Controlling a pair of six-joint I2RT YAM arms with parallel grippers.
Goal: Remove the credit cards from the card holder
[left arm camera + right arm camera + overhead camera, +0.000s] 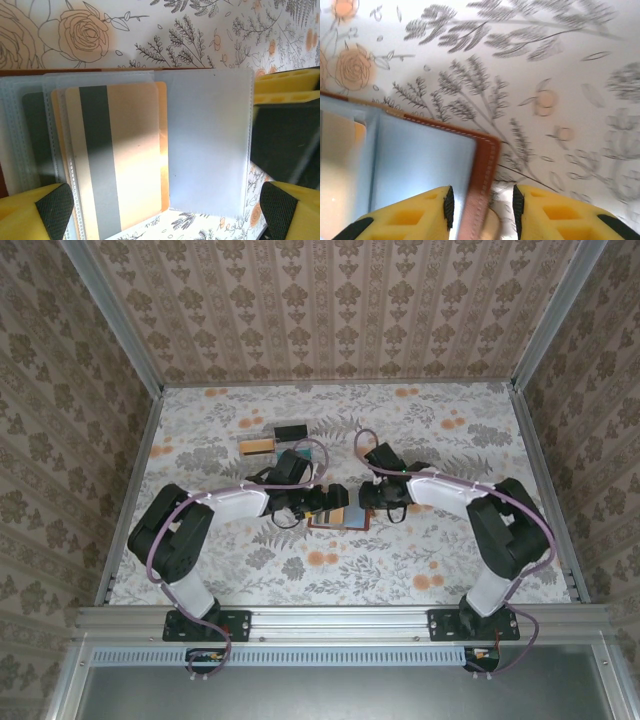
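Hovering wide open and empty, my left gripper (pixel 167 215) is facing the gold-tan dark-striped plastic card (pixel 125 155) just right of it, my half-open right gripper (pixel 483 202) straddling the brown leather holder (pixel 481 170).

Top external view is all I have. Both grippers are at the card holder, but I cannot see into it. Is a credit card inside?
Observer: Yes. A gold-tan credit card with a dark stripe sits among the clear sleeves.
Operator: Does the left gripper hold it?
Observer: No. It is open, fingertips wide apart on both sides of the sleeves.
Operator: And the right gripper?
Observer: Its jaws straddle the card holder's stitched leather edge, with a gap beside it.
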